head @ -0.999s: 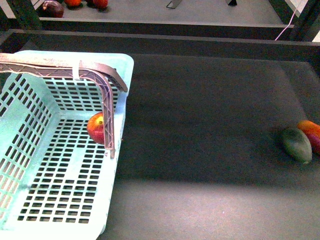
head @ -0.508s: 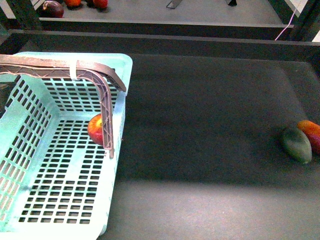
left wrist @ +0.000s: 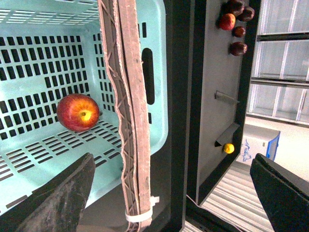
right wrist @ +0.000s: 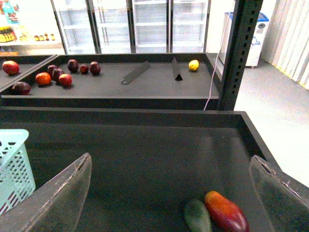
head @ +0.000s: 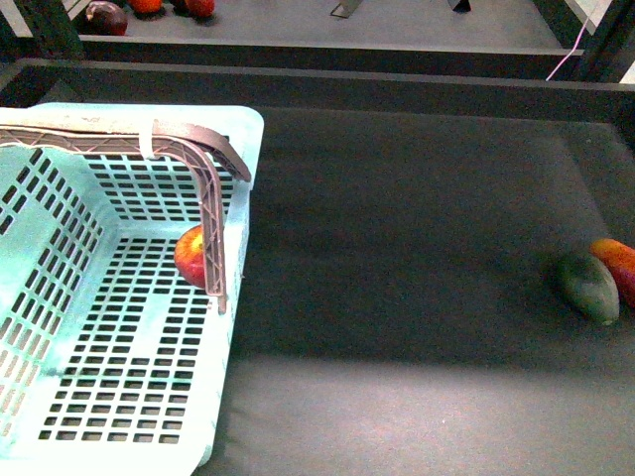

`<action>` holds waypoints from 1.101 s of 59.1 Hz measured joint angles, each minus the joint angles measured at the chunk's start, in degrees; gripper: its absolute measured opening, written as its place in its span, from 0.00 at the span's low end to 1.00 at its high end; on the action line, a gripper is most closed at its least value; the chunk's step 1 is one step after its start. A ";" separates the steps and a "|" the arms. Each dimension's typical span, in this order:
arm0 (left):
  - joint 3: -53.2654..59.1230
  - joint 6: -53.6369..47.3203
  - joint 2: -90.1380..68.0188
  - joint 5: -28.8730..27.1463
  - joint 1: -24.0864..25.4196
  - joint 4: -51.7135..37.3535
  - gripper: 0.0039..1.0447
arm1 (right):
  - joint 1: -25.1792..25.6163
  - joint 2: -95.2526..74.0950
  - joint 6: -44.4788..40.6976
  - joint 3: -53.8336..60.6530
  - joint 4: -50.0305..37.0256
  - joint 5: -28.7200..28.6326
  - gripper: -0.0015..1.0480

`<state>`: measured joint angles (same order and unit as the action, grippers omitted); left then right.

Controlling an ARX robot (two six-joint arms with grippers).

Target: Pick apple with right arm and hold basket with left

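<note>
Both end effectors spread wide, empty (apple lies in basket).

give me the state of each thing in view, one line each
apple: lying on the basket floor, by the handle's post, not gripped
basket: upright on the dark table, handle arched up, nothing gripping it
left gripper: open, fingers either side of the handle
right gripper: open, empty, above the table
green mango: lying on the table against the orange-red fruit

My front camera looks down across the counter. My left wrist camera hangs close over the basket; my right wrist looks level across the counter, sharing the basket's corner.
</note>
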<state>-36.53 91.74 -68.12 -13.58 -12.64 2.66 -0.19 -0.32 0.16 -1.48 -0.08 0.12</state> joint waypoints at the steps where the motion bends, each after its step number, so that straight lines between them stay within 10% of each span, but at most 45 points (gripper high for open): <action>1: 0.00 -0.02 0.07 0.00 -0.04 0.00 0.94 | 0.00 0.00 0.00 0.00 0.00 0.00 0.92; 11: 0.13 -0.81 0.20 0.04 -0.11 -0.20 0.93 | 0.00 0.00 0.00 0.00 0.00 0.00 0.92; 21: 17.53 -47.25 1.73 3.67 2.10 -42.60 0.64 | 0.00 0.00 0.00 0.00 0.00 0.00 0.92; 29: 22.75 -80.54 8.35 5.86 4.57 -49.20 0.36 | 0.00 0.00 0.00 0.00 0.00 0.00 0.92; 41: 28.24 -89.39 15.19 8.13 6.91 -46.73 0.03 | 0.00 0.00 0.00 0.00 0.00 0.00 0.92; 65: 34.95 -90.92 28.74 13.57 12.39 -40.72 0.03 | 0.00 0.00 0.00 0.00 0.00 -0.02 0.92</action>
<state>-1.58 0.82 -39.38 -0.01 -0.25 -38.06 -0.19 -0.32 0.16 -1.48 -0.08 0.10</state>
